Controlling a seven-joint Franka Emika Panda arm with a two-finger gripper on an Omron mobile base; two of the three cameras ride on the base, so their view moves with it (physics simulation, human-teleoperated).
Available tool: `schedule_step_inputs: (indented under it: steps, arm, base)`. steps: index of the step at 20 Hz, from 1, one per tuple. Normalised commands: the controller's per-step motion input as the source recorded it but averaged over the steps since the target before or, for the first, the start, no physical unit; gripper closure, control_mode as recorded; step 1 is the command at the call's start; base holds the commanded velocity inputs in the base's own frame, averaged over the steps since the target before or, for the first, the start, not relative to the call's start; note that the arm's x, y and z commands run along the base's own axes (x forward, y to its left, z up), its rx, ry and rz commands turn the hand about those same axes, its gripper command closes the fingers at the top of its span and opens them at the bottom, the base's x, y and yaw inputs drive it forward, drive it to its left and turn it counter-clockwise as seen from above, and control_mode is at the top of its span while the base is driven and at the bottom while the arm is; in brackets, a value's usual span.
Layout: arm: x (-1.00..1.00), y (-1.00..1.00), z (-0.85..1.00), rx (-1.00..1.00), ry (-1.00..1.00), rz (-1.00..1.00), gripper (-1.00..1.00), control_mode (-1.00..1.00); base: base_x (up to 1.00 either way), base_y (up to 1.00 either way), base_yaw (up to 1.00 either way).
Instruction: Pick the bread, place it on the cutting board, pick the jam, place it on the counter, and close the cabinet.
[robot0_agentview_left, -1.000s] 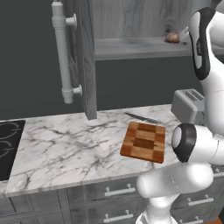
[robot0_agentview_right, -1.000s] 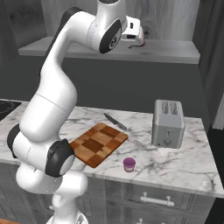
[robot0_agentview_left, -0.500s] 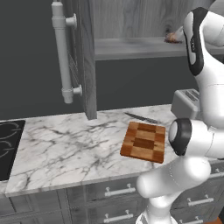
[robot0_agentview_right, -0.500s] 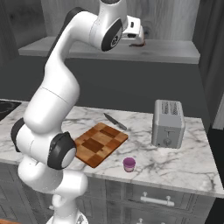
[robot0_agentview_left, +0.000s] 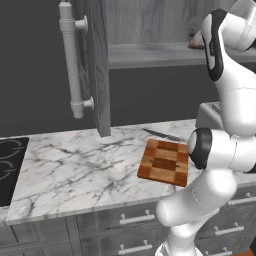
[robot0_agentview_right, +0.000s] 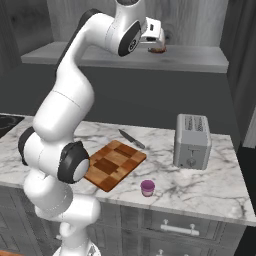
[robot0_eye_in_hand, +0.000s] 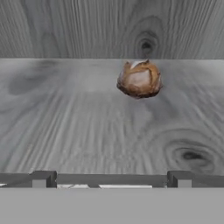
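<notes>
The bread (robot0_eye_in_hand: 139, 79) lies on the shelf of the cabinet (robot0_agentview_left: 97, 65), near its back wall, and nothing touches it. The claw (robot0_eye_in_hand: 109, 178) is open; its two fingertips (robot0_eye_in_hand: 43, 178) stand wide apart at the shelf edge, short of the bread. In the right base view the claw (robot0_agentview_right: 154, 39) is up at the shelf, just beside the bread (robot0_agentview_right: 158, 49). Below, on the surface (robot0_agentview_right: 215, 187), the board (robot0_agentview_right: 112, 164) lies bare, with a knife (robot0_agentview_right: 131, 139) just behind it. The jam (robot0_agentview_right: 147, 188) stands near the front edge, right of the board. A toaster (robot0_agentview_right: 192, 141) stands further right. The cabinet door is open.
</notes>
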Motion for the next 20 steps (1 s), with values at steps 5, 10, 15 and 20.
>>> schedule_step_inputs:
  steps: [5,10,15,20]
  arm:
    - [0.34,0.00,0.00,0.00,0.00,-0.04,-1.00,-1.00]
    - [0.32,-0.07,0.00,0.00,0.00,-0.02,-1.00,-1.00]
    - [0.30,-0.14,0.00,0.00,0.00,0.00,-1.00,-1.00]
    - [0.32,-0.14,0.00,0.00,0.00,0.00,-1.00,-1.00]
  base:
    - [0.00,0.00,0.00]
    - [0.00,0.00,0.00]
    - [0.00,0.00,0.00]
    - [0.00,0.00,0.00]
